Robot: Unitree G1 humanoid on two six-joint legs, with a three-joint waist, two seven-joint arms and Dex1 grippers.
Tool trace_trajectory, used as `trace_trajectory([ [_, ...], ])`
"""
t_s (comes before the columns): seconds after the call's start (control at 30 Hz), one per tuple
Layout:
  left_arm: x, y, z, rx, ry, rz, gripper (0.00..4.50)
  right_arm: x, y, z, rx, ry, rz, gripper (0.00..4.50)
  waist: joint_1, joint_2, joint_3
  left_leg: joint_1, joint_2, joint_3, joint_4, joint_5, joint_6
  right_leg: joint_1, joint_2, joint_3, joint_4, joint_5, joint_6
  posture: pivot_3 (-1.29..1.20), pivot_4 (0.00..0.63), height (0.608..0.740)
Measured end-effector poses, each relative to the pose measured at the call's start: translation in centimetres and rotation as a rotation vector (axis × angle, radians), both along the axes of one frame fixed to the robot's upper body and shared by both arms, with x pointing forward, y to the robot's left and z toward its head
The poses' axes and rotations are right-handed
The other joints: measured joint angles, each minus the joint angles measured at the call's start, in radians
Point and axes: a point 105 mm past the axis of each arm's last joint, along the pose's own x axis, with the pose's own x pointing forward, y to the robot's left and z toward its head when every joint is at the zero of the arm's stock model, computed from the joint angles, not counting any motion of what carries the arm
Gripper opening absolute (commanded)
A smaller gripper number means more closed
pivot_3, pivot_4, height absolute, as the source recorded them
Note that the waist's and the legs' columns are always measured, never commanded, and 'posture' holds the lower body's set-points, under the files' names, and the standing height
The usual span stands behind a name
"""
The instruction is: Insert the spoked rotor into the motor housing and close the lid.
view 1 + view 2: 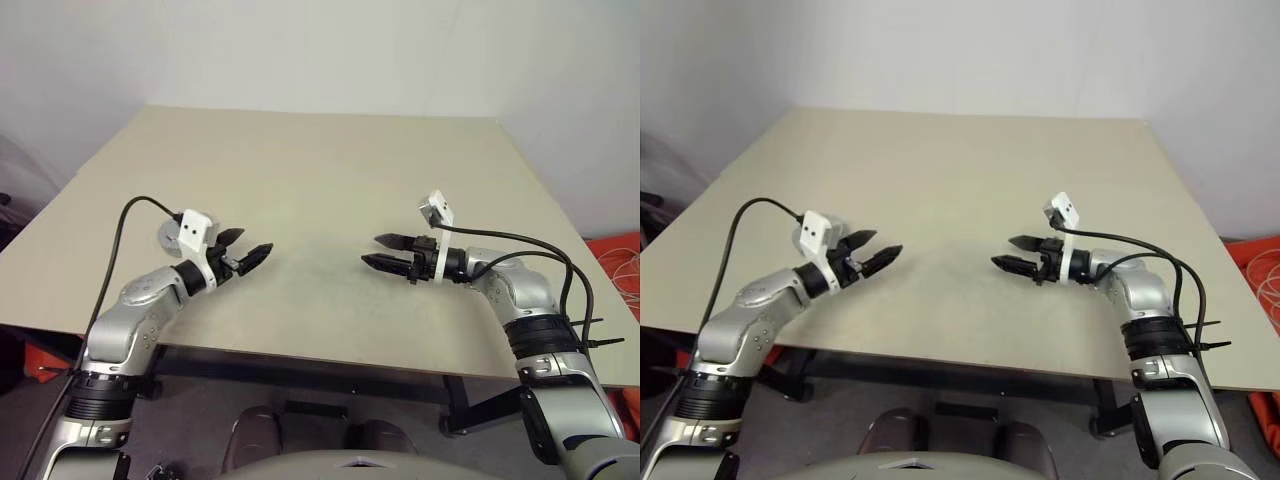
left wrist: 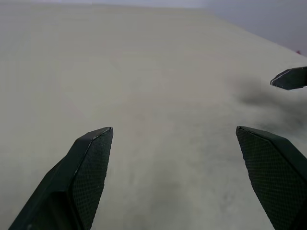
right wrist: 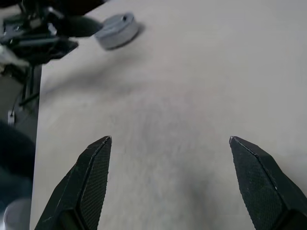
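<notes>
Both pincers wide and empty as we see them, left gripper [image 1: 246, 252] and right gripper [image 1: 378, 252] facing each other above the beige table [image 1: 330, 170], closed grey motor housing [image 3: 116, 30] resting just behind the left gripper.

left gripper [image 1: 248, 249] and right gripper [image 1: 379, 252] face each other, jaws spread, empty.
</notes>
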Motion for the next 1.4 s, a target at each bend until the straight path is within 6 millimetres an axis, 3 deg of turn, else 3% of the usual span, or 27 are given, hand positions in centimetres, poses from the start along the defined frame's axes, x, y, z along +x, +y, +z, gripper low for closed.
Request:
trace_trajectory([
  [0.17, 0.5, -1.8, 0.6, 0.009, -0.054, -0.03, 4.36, -0.2, 0.4, -0.4, -0.013, -0.017, 0.018, 4.43, -0.004, 0.0, 0.0, 0.0, 0.0, 0.0, 0.0, 0.0, 0.0, 0.0, 0.0, 0.0, 0.0, 0.0, 0.0, 0.0, 0.0, 0.74],
  [0.33, 0.6, -2.2, 0.1, 0.005, -0.049, -0.028, 4.36, -0.1, 1.2, -0.6, -0.011, -0.036, 0.021, 4.43, -0.002, 0.0, 0.0, 0.0, 0.0, 0.0, 0.0, 0.0, 0.001, 0.0, 0.0, 0.0, 0.0, 0.0, 0.0, 0.0, 0.0, 0.74],
  [0.73, 0.8, -2.0, -0.3, -0.001, -0.049, 0.012, 4.36, 1.7, 2.0, -0.7, 0.003, -0.095, -0.085, 4.43, -0.003, 0.0, 0.0, 0.0, 0.0, 0.0, 0.0, 0.0, 0.001, 0.0, 0.0, 0.0, 0.0, 0.0, -0.001, 0.0, 0.0, 0.74],
  [1.4, 0.9, -0.9, -0.6, -0.032, -0.04, 0.088, 4.36, 2.4, 2.5, 0.2, 0.007, -0.188, -0.1, 4.43, -0.003, 0.0, 0.0, -0.001, 0.0, 0.0, 0.0, -0.001, 0.002, 0.0, 0.0, 0.0, -0.001, 0.0, -0.001, 0.0, 0.0, 0.74],
])
